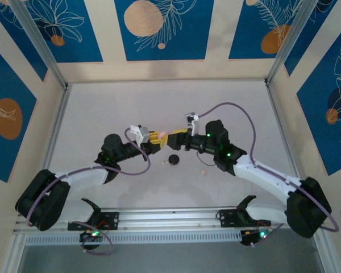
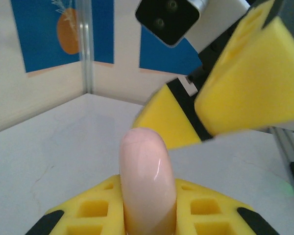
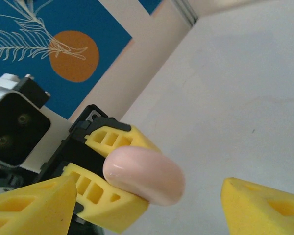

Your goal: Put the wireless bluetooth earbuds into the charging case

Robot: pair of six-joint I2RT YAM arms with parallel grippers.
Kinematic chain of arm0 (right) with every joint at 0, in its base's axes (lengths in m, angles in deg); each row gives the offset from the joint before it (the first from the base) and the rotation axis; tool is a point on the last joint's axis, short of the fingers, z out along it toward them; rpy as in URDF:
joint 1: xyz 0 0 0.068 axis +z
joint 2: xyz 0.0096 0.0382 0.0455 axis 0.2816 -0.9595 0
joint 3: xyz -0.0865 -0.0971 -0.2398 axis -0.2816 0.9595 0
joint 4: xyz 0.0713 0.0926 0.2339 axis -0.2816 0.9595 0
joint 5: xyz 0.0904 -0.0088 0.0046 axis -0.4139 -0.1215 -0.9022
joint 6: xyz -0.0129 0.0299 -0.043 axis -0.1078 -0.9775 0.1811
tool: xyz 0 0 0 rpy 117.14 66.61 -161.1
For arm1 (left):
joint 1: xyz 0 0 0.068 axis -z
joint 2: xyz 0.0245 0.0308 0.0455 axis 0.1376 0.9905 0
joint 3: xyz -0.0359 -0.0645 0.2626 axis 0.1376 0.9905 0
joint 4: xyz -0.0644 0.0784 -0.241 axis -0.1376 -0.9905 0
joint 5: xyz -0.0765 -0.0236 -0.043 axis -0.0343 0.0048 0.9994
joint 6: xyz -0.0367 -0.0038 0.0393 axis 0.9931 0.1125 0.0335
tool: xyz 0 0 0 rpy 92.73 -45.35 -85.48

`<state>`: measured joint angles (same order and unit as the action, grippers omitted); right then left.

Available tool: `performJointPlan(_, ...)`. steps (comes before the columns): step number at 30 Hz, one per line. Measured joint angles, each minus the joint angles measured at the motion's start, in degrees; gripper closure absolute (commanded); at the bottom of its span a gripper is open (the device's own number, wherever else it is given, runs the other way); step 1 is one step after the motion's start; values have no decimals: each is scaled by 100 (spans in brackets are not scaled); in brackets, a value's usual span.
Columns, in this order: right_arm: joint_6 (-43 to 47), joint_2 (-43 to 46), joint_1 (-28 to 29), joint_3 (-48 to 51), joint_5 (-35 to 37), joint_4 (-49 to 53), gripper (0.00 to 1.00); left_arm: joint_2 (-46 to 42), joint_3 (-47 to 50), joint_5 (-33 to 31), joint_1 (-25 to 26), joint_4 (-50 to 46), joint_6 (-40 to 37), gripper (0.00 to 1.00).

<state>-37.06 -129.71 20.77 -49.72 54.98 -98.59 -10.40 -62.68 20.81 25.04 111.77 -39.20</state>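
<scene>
My left gripper (image 1: 157, 136) is shut on a pale pink round charging case (image 1: 163, 134), held edge-up between its yellow fingers (image 2: 93, 210). The case (image 2: 144, 156) is closed as far as I can see. My right gripper (image 1: 177, 135) faces it from the right, open, and its fingers (image 2: 255, 78) hang just beyond the case. In the right wrist view the case (image 3: 152, 171) lies between my spread yellow fingers (image 3: 34, 205) without touching them. Two tiny pale pink earbuds (image 1: 163, 164) (image 1: 203, 169) lie on the table. The black earbuds are out of view.
A black round case (image 1: 173, 159) sits on the white table (image 1: 102, 114) just in front of the two grippers. Aluminium posts (image 1: 51, 68) and patterned walls bound the table. The metal rail (image 1: 170, 216) runs along the near edge.
</scene>
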Motion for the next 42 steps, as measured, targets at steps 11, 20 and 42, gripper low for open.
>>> performJointPlan(11,2579,636,-579,164,-1746,452,37,-195,-278,1388,-48,-420,7,88)
performJointPlan(20,4138,509,-651,-28,-2804,960,41,-389,-282,1952,-57,-417,98,90)
performJointPlan(42,5090,-566,-463,-874,-3877,1397,90,-551,-313,2312,-101,-398,155,88)
